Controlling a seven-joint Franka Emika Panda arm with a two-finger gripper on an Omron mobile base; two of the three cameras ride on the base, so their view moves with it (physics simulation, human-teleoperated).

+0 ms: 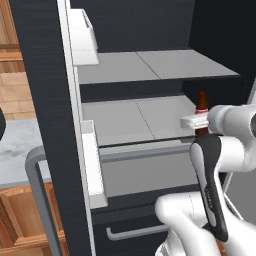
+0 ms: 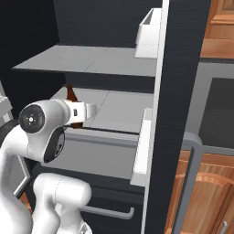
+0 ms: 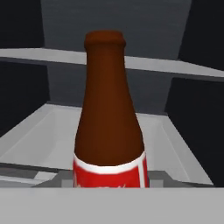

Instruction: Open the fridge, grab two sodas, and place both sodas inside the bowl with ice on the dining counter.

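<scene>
Soda bottle upright between the claw jaws — gripped — over the fridge shelf

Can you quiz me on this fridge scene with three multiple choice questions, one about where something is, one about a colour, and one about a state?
1. Where is the soda bottle?
A. On the fridge's lower grey shelf
B. In a door bin
C. On the floor

2. What colour is the bottle's label?
A. Blue
B. Red with a white edge
C. Green

3. How do the fridge doors stand?
A. Both closed
B. One open
C. Both swung open

Answers:
1 A: both base views show it upright at that shelf's front.
2 B: the hand view shows a red band with a white rim on the brown glass.
3 C: door edges with white bins flank the bare shelves, and the gripper reaches in, shut on the bottle.
</scene>
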